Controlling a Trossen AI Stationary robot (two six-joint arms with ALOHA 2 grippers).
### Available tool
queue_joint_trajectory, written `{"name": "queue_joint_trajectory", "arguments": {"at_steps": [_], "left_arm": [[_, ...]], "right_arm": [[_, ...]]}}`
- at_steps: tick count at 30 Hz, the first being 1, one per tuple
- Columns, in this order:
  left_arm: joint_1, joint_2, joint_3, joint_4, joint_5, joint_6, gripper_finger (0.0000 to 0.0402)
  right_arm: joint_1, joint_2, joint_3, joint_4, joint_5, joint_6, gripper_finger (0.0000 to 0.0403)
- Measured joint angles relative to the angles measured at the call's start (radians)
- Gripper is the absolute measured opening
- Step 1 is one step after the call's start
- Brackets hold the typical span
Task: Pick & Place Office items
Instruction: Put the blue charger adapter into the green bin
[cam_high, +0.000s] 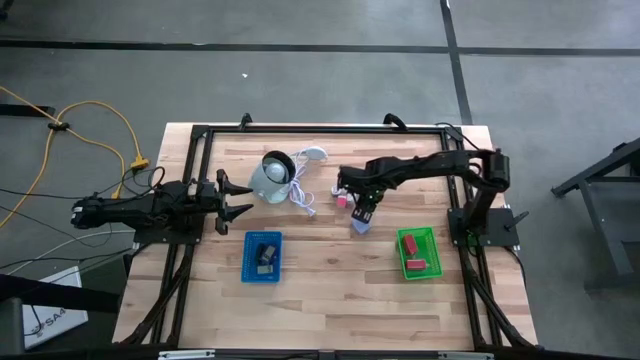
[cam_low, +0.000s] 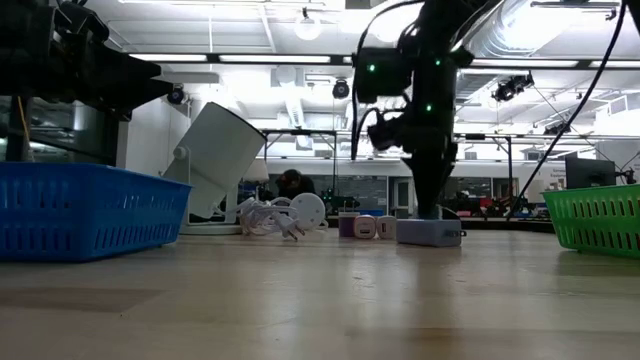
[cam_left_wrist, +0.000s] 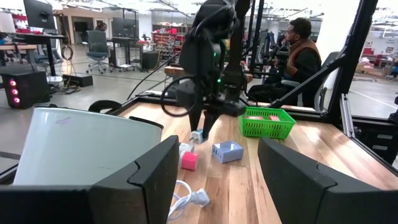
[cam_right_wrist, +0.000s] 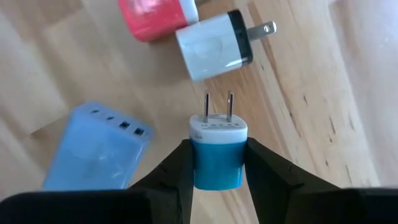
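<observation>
R gripper is pinching teal charger just above mid-table w/ prongs pointing away from the wrist, green tray lying nearby toward R arm's base; L gripper is idling spread at L edge.

The wooden table has a blue tray near the middle and a green tray on the right. A grey-white round thing with a white cord lies at the far side. The right gripper hangs by a pink block and a pale-blue block. The left gripper waits at the left edge, fingers spread.
</observation>
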Motion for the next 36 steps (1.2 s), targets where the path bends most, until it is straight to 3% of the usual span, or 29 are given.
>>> {"name": "queue_joint_trajectory", "arguments": {"at_steps": [23, 36], "left_arm": [[0.0, 0.0, 0.0, 0.0, 0.0, 0.0, 0.0212], [0.0, 0.0, 0.0, 0.0, 0.0, 0.0, 0.0212]], "right_arm": [[0.024, -0.366, 0.0, -0.186, 0.029, 0.054, 0.0111], [0.102, -0.438, 0.0, -0.317, 0.087, 0.124, 0.011]]}}
